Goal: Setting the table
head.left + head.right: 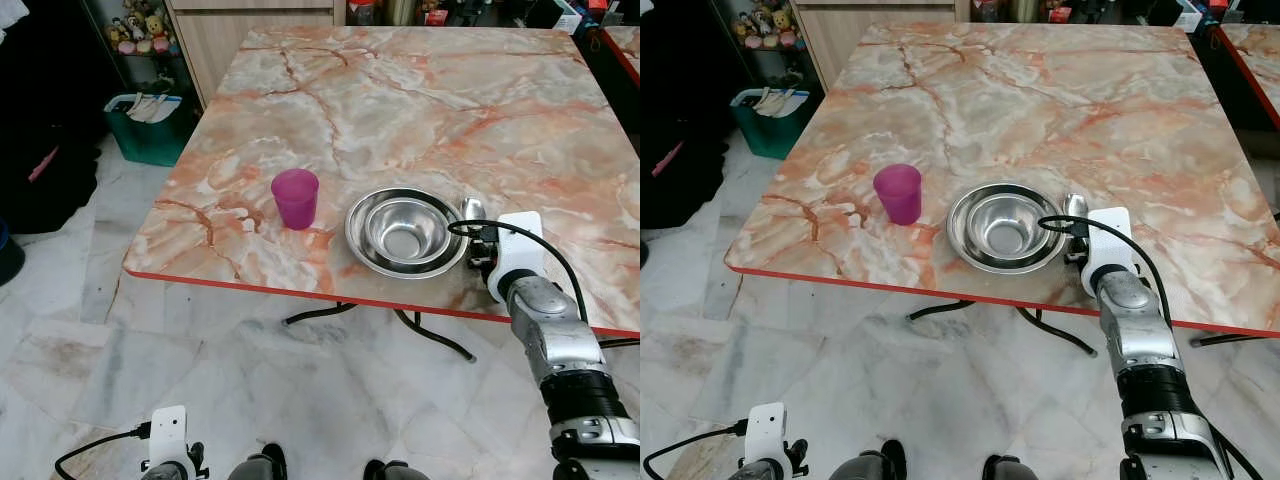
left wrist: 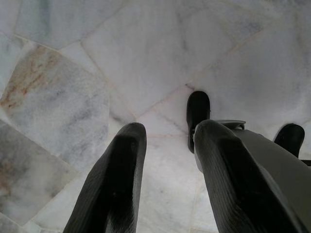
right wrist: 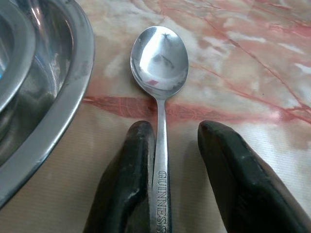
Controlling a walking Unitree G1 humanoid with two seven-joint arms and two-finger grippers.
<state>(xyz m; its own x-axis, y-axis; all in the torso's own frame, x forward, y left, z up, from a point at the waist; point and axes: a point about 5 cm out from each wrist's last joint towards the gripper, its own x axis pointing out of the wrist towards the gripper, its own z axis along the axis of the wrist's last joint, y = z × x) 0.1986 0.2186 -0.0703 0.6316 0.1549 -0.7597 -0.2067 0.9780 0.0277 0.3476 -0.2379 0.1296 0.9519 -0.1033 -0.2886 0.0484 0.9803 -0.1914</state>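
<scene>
Currently, the marble-pattern table [image 1: 420, 110] with its red edge carries the whole place setting, grouped near the edge closest to the robot. The landmark for all positions below is the stainless steel plate [image 1: 357, 243].

1. Stainless steel plate: lies flat on the table, close to the near edge.
2. Stainless steel bowl [image 1: 404, 232]: nested inside the plate, upright and empty.
3. Purple plastic cup [image 1: 295, 198]: stands upright just beside the plate, on the robot's left of it, apart from its rim.
4. Steel spoon [image 3: 160, 68]: lies flat on the table just beside the plate, on the robot's right of it, bowl-end pointing away from the robot. Lettering is stamped on the handle.

Gripper status:
- Right gripper [image 3: 170, 184]: positioned over the spoon handle, on the right side of the plate. Its fingers are spread apart; one finger [image 3: 129, 179] touches the handle, the other stands clear of it. The spoon is released, not clamped.
- Left gripper [image 2: 167, 179]: hangs idle over the pale marble floor [image 2: 73, 73], fingers parted, holding nothing.

Progress assessment: plate, bowl, cup and spoon are all in position, so the setting appears essentially complete. Remaining work is judged to be withdrawal of the right arm, plus any further items the setting may require.
</scene>
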